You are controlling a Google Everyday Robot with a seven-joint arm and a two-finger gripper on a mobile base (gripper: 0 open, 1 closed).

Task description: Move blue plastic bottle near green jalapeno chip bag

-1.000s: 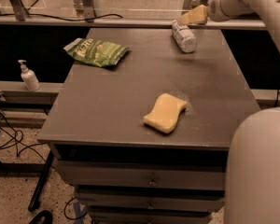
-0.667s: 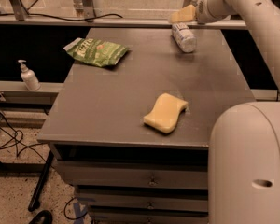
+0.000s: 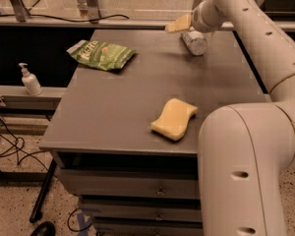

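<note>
One bottle (image 3: 194, 42), one chip bag (image 3: 102, 55), one sponge (image 3: 174, 119), one dispenser (image 3: 29, 80), one claw (image 3: 179, 24) beside bottle.

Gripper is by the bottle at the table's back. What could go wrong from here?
1. The blue plastic bottle lies on its side near the far right corner of the table; a glancing touch from the gripper, at its far end, could roll it off.
2. The green jalapeno chip bag sits at the left edge; a bottle swept in too far might push it over.
</note>
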